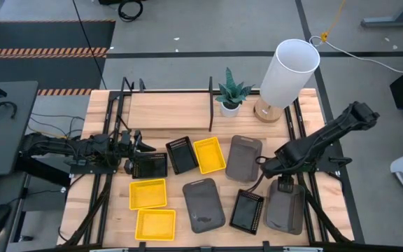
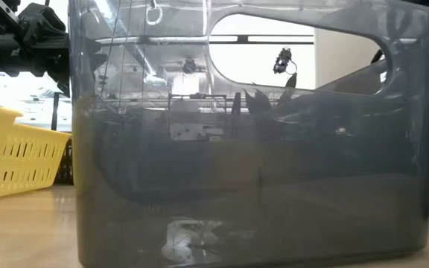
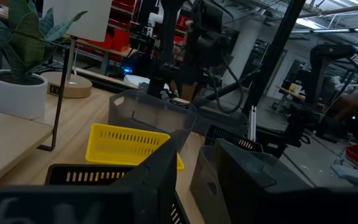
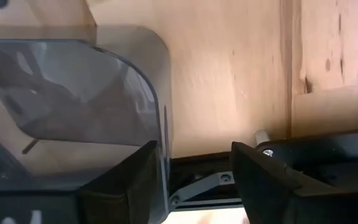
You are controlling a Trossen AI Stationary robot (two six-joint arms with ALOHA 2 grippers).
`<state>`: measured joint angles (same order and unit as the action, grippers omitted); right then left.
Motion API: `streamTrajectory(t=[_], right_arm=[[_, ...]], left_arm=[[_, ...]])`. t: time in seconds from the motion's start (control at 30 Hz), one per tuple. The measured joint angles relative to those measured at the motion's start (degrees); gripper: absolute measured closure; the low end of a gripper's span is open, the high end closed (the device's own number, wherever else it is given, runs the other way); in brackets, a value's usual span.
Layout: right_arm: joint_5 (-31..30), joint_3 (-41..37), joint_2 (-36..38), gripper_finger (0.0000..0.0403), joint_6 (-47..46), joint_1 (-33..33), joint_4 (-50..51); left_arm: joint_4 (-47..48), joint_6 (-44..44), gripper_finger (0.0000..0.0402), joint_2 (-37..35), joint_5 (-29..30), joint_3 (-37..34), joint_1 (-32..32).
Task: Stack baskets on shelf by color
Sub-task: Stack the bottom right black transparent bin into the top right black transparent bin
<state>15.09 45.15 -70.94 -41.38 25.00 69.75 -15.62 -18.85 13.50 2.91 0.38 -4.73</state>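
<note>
Nine baskets lie on the tabletop, none on the shelf [image 1: 170,112], a wood board at the far side. Three are yellow [image 1: 209,154] [image 1: 148,194] [image 1: 154,224], three black mesh [image 1: 182,154] [image 1: 149,166] [image 1: 247,210] and three grey [image 1: 243,157] [image 1: 203,204] [image 1: 284,210]. My right gripper [image 1: 285,185] [image 4: 194,180] points down, open, over the middle of the far end wall of the right-hand grey basket [image 4: 67,106]. One finger [image 4: 132,180] stands at that wall; whether it touches, I cannot tell. My left gripper [image 1: 135,148] [image 3: 194,180] waits level and open beside a black basket [image 3: 98,176].
A potted plant [image 1: 231,94] and a white lamp [image 1: 289,70] stand at the far side near the shelf's right end. Black frame rails [image 1: 304,175] [image 4: 229,180] run along the table beside the right gripper. A grey basket wall [image 2: 252,149] fills the low view.
</note>
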Motion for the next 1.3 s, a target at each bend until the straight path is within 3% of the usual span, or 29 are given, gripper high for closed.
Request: streamTrajectory(t=[0.4, 0.97, 1.3], right_arm=[[4.08, 0.0, -8.26, 0.025, 1.05, 0.38, -0.84], [5.64, -0.09, -14.31, 0.0391, 1.13, 0.38, -5.28], [7.3, -0.13, -12.31, 0.0398, 1.45, 0.38, -3.98]], left_arm=[[0.0, 0.0, 0.0285, 0.0, 0.0, 0.0, 0.0], [0.0, 0.0, 0.0285, 0.0, -0.01, 0.0, 0.0], [0.0, 0.0, 0.0285, 0.0, -0.01, 0.0, 0.0]])
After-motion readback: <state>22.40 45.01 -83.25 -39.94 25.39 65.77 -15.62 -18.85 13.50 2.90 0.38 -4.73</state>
